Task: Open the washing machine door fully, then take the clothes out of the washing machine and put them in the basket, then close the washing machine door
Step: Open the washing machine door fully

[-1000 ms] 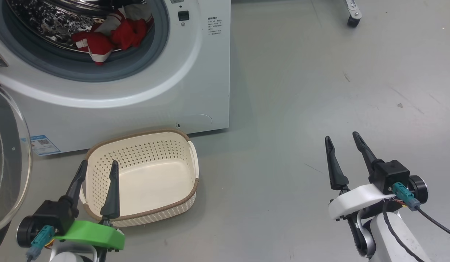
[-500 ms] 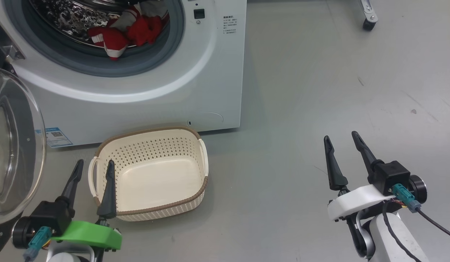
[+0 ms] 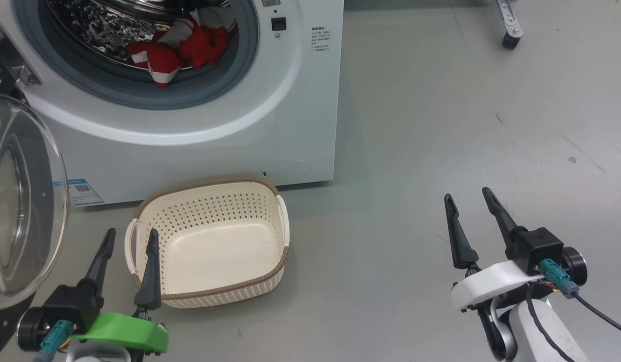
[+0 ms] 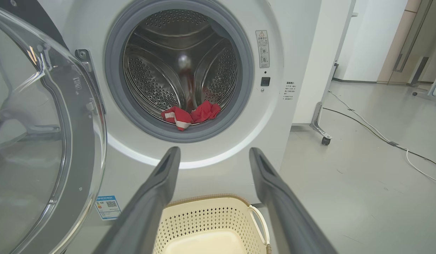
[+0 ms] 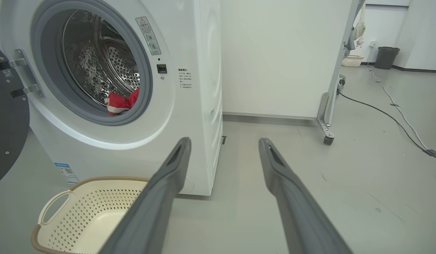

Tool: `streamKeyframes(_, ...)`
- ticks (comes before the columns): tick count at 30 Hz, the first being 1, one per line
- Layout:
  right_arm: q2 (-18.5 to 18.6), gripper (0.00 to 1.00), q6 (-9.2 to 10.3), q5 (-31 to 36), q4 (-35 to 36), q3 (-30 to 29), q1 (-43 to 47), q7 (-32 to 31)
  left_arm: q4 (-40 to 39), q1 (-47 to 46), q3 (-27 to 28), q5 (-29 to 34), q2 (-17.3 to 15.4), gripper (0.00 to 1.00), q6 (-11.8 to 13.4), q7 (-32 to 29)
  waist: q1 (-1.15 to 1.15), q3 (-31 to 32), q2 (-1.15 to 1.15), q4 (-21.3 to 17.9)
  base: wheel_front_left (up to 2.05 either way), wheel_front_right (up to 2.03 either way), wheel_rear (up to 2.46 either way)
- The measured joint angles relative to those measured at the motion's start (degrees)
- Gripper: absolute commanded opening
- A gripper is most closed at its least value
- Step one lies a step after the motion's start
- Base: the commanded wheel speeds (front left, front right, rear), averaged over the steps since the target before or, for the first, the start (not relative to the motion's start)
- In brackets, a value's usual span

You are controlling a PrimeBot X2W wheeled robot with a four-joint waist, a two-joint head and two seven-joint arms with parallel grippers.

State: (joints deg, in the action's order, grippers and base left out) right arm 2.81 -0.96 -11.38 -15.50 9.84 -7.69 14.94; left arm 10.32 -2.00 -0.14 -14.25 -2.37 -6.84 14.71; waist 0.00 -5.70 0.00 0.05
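Note:
The white washing machine (image 3: pixel 270 125) stands at the upper left with its door (image 3: pixel 24 216) swung open to the left. Red clothes (image 3: pixel 180 50) with white bands lie at the front of the steel drum, also seen as clothes (image 4: pixel 191 114) and clothes (image 5: pixel 121 102). The cream basket (image 3: pixel 210 286) sits on the floor before the machine, with nothing in it. My left gripper (image 3: pixel 130 239) is open just left of the basket's near corner, holding nothing. My right gripper (image 3: pixel 467 197) is open over bare floor far to the right, holding nothing.
A caster of a wheeled stand (image 3: pixel 511 37) sits at the upper right, with its leg (image 5: pixel 325 123) beside the white wall. Cables (image 5: pixel 398 113) run across the grey floor on the right. A dark bin (image 5: pixel 385 58) stands far back.
The whole head picture has shifted right and slightly down, so the camera has moved. More of the open door shows at the left. Both grippers stay open.

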Motion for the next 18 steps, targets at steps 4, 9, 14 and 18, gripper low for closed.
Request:
streamKeyframes(4, 0.0, 1.00, -0.14, 0.0, 0.0, 0.0, 0.0, 0.0, 0.0, 0.3, -0.1, 0.4, 0.0, 1.00, 0.0, 0.0, 0.00, 0.3, 0.00, 0.1, 0.00, 0.00, 0.00)
streamKeyframes(9, 0.0, 1.00, -0.14, 0.0, 0.0, 0.0, 0.2, 0.0, -0.2, 1.0, 0.0, 0.8, 0.0, 1.00, 0.0, 0.0, 0.00, 0.6, 0.00, 0.2, 0.00, 0.00, 0.00)
streamKeyframes(14, 0.0, 1.00, -0.14, 0.0, 0.0, 0.1, 0.9, 0.0, -0.5, 1.1, 0.1, 0.8, 0.0, 1.00, 0.0, 0.0, 0.00, 0.7, 0.00, 0.3, 0.00, 0.00, 0.00)
streamKeyframes(18, 0.0, 1.00, -0.14, 0.0, -0.1, 0.1, 1.1, 0.0, -0.4, 1.1, 0.1, 0.7, 0.0, 1.00, 0.0, 0.0, 0.00, 0.7, 0.00, 0.4, 0.09, -0.09, 0.00)
